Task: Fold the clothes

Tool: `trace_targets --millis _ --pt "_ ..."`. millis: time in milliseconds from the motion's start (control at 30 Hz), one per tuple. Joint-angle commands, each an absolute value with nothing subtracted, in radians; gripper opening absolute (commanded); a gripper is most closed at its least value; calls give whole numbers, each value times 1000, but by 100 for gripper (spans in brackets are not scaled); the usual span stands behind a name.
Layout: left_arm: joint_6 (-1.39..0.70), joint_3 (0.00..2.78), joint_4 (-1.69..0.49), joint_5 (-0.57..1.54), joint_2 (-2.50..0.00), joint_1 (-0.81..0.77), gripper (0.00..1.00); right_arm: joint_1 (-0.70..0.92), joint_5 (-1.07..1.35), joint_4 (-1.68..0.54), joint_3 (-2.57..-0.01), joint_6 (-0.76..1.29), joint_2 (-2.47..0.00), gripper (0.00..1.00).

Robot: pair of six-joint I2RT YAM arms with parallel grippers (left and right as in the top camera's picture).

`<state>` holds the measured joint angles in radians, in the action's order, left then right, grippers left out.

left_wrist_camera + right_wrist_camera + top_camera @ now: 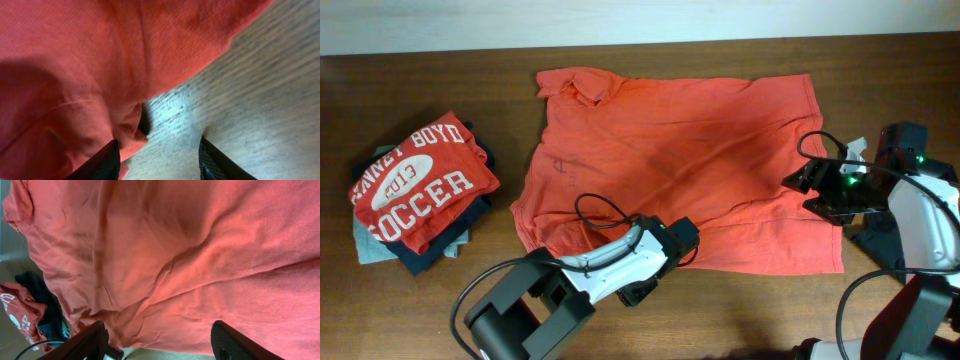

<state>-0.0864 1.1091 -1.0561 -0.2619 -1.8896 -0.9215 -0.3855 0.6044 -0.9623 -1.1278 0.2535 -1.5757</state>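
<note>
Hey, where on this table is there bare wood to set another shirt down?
Bare table shows in the strip between the pile and the orange shirt, behind the pile at the far left, and along the front edge between the left arm and right arm. Crowded: the shirt's front hem by the left claw, its right edge by the right claw.

soft even light, mild glare, blurry shadowed wrist close-ups

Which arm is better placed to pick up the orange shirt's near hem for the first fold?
Left, probably. The left gripper is open right at that hem of the orange shirt, with the fabric edge beside one finger. The right gripper hovers open at the shirt's side edge.
</note>
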Motion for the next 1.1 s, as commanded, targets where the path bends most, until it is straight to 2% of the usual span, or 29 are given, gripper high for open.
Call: trace_targets --millis 0,300,400,700,900,1067 --pt "-93 1099 -1050 -258 -1897 -909 50 -387 621 -965 -1145 239 -1571 71" --pt "-91 1092 -975 -273 -1898 -851 49 -387 621 -966 -1145 239 -1571 70" --pt "-92 1092 -968 -272 -1898 -827 31 -387 620 -970 -1145 239 -1571 70" --pt "-80 1096 -998 -225 -1898 -813 0 -387 621 -970 -1145 239 -1571 70" --pt "-38 1235 -1248 -220 -1898 -813 0 -387 620 -968 -1145 239 -1571 70" --pt "79 1413 -1402 -79 -1898 -813 0 -387 620 -966 -1145 239 -1571 70"
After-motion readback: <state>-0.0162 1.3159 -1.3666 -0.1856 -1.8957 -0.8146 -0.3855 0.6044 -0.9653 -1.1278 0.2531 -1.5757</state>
